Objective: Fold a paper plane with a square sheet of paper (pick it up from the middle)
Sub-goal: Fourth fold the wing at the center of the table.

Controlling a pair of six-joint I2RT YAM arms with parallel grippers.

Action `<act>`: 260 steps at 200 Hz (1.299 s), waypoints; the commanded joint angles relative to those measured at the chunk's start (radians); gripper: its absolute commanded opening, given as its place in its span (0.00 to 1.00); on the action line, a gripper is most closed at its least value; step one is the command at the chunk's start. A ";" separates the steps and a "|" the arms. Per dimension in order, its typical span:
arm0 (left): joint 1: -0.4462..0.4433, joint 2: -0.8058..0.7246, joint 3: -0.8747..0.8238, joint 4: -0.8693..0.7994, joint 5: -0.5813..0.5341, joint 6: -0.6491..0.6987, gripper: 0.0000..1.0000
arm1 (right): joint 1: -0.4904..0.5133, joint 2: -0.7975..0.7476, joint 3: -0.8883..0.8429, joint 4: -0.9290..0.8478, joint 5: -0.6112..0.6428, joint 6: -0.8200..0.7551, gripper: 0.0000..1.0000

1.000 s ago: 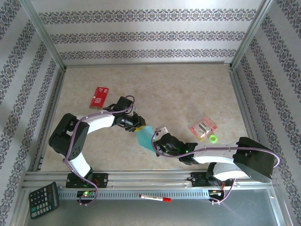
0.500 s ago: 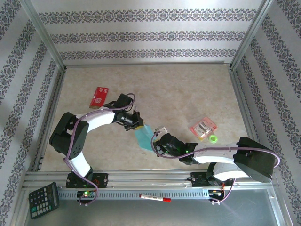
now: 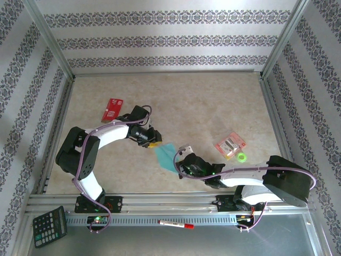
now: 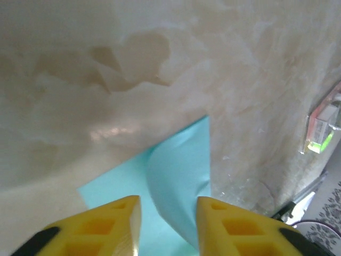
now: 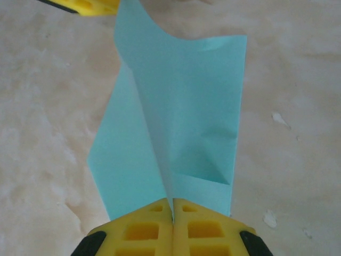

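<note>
The square sheet of paper (image 3: 167,155) is light teal and partly folded, lying on the table between my two grippers. In the right wrist view, the paper (image 5: 184,117) rises along a centre crease, and my right gripper (image 5: 172,206) is shut on that crease at its near edge. My right gripper (image 3: 181,165) sits at the sheet's lower right corner. My left gripper (image 3: 152,140) is at the sheet's upper left edge. Its yellow fingers (image 4: 116,224) stand apart, so my left gripper (image 4: 168,213) is open, with a raised flap of the paper (image 4: 178,170) loose in the gap.
A red packet (image 3: 113,109) lies at the back left. A pink-and-yellow packet (image 3: 230,144) and a green ring (image 3: 242,157) lie to the right. On the front rail lie a calculator (image 3: 49,226) and a red-capped marker (image 3: 176,224).
My left gripper closed on the paper's edge, then opened and eased back to the left. The sheet has sunk lower and flatter. My right gripper has kept its grip.
</note>
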 commanded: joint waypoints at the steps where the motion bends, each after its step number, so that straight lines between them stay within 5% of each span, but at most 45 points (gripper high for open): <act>1: 0.030 -0.069 -0.010 -0.064 -0.085 0.025 0.39 | -0.019 0.008 -0.023 0.068 -0.022 0.076 0.00; 36: 0.030 -0.200 -0.127 -0.003 -0.113 -0.053 0.41 | -0.035 0.004 -0.059 0.150 -0.037 0.191 0.00; 76: -0.053 -0.276 -0.231 0.116 -0.075 -0.170 0.30 | -0.038 -0.007 -0.097 0.235 -0.014 0.292 0.00; 130: -0.171 -0.187 -0.199 0.234 -0.048 -0.217 0.09 | -0.050 0.012 -0.133 0.313 0.025 0.432 0.00; 260: -0.186 0.015 -0.173 0.314 -0.057 -0.176 0.02 | -0.050 0.095 -0.169 0.403 0.054 0.543 0.00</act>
